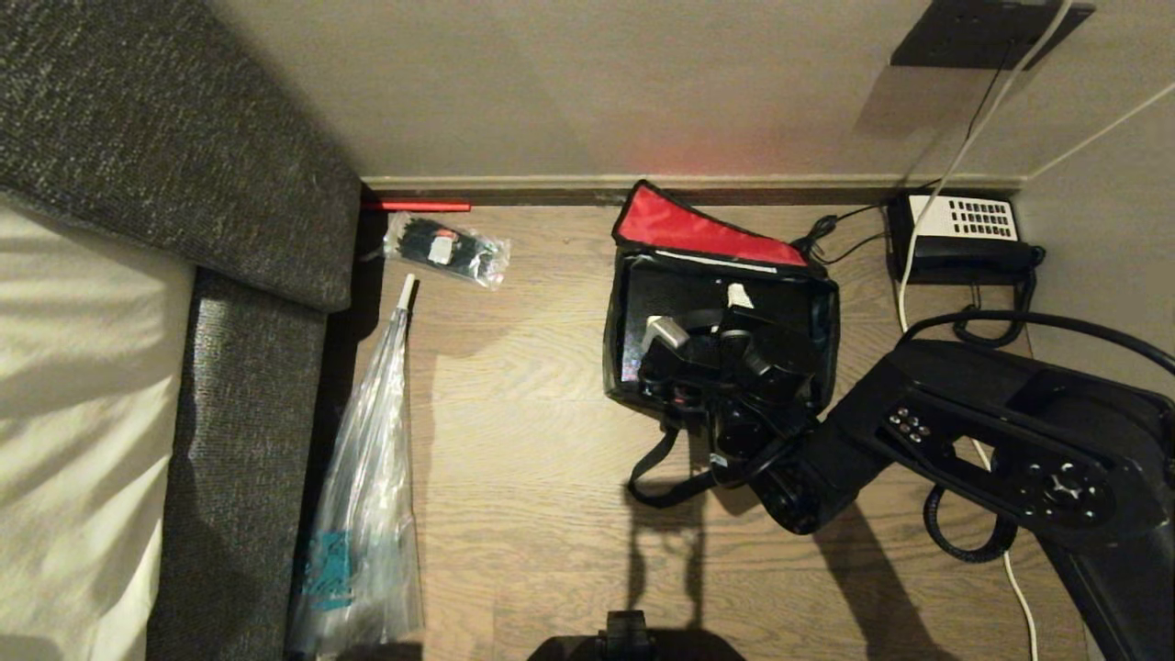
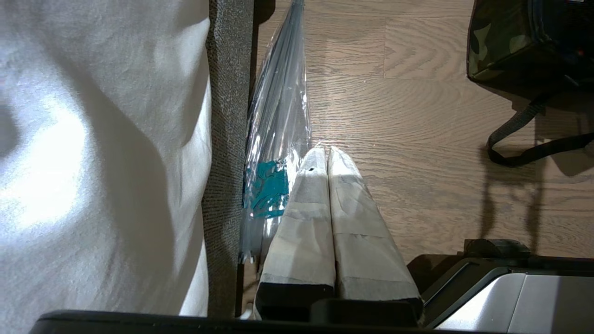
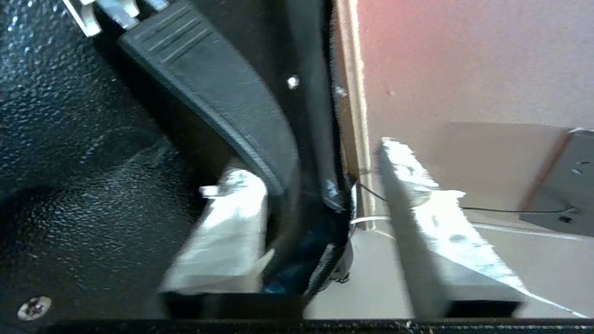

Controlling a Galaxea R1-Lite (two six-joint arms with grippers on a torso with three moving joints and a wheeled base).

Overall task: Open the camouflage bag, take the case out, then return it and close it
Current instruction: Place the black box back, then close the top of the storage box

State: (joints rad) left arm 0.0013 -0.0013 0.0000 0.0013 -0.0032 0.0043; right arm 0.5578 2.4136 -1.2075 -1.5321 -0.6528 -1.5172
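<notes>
One arm works: my right gripper [image 3: 320,218] sits inside the open camouflage bag [image 1: 831,317], jaws apart astride the case [image 1: 656,298] handle; the case's long axis runs across the bag; left gripper [image 2: 327,185] idles, jaws together.

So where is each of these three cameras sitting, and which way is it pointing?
Head: high up, looking down at the floor, open camouflage bag and phone; right arm reaches into the bag.
Left wrist: behind the shut left claw, facing floor, bed edge and plastic bag.
Right wrist: behind the open right claw, inside the camouflage bag, against the case.
Shared: head and left wrist both show the camouflage bag.
</notes>
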